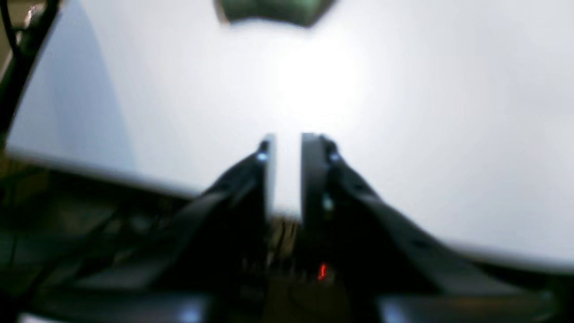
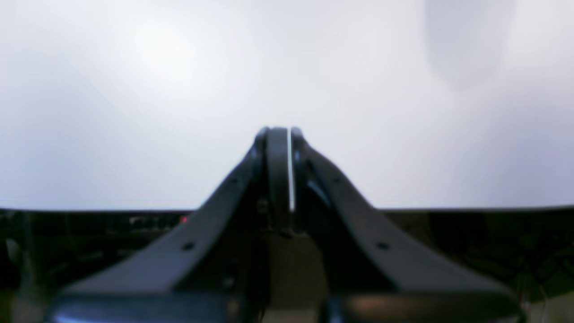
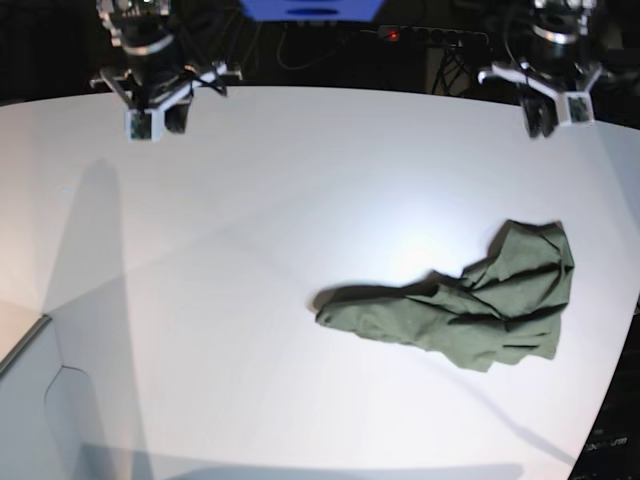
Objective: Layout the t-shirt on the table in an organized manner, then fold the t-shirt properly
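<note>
Shirt (image 3: 470, 310) is seen crumpled on the table (image 3: 250, 250), on the right half of the base view and toward its near edge — nothing laid out yet, so the task is judged barely started.

Long axis of the heap runs roughly left-right across the base view, rising slightly toward the right, where the bulk of the cloth is bunched. A narrower tail points left, toward the table middle.

Left claw (image 3: 553, 112) is moving at the far edge on the base view's right, well apart from the cloth; the heap lies ahead of it, toward the near edge. In the left wrist view a green scrap of the shirt (image 1: 273, 11) is caught at the top of frame, straight ahead of the claw (image 1: 288, 141). Its jaws are seen slightly apart with bare table showing between them — nothing held.

Right claw (image 3: 150, 120) is moving at the far edge on the base view's left, much farther from the cloth. In its wrist view the claw (image 2: 279, 132) is seen closed with only a hairline gap, empty, only white table ahead.

Left arm is judged nearer, so the first reach is likely its job.

No containers are seen.
</note>
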Motion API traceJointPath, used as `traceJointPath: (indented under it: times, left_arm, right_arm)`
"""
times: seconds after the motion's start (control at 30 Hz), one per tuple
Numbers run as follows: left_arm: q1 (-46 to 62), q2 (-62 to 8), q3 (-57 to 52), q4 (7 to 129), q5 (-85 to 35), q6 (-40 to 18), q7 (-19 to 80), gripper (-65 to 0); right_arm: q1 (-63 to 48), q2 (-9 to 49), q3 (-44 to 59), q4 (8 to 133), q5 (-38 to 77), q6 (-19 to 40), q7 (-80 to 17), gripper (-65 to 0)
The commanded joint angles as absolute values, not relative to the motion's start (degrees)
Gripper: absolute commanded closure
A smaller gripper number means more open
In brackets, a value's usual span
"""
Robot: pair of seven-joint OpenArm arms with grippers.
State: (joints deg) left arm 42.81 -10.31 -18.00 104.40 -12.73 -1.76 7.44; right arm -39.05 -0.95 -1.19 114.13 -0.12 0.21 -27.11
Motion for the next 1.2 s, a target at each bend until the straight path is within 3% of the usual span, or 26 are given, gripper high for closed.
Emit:
traceJointPath:
  times: [0.0,0.2,0.3,0.9,1.17]
  left_arm:
    - [42.15,-10.51,-18.24,105.36,-14.29,-3.3,5.76,-16.8]
    - [33.98,-10.51,-19.47,102.29,-16.57,-5.93,11.65,-43.9]
    - [28.62,-9.27,-21.23,97.63,-16.66,-5.93,12.97,-50.0]
    - [4.26,-8.84,-24.31,67.91,-16.57,-5.93,12.88,-51.0]
    - [-0.48,-8.4,-23.87,63.69,-16.66,-6.02,12.88,-50.7]
  right_arm:
    - [-38.2,-0.66,-1.8,115.38,0.04,0.31,-27.91,-6.5]
    - [-34.68,0.4,-3.38,115.47,0.04,0.4,-32.66,-27.9]
    - [-34.59,0.92,-3.82,115.47,0.04,0.4,-32.57,-33.1]
    - [-34.68,2.07,-4.53,115.21,0.04,0.4,-33.1,-33.6]
    - [-34.68,2.15,-4.44,115.12,0.04,0.4,-33.1,-33.6]
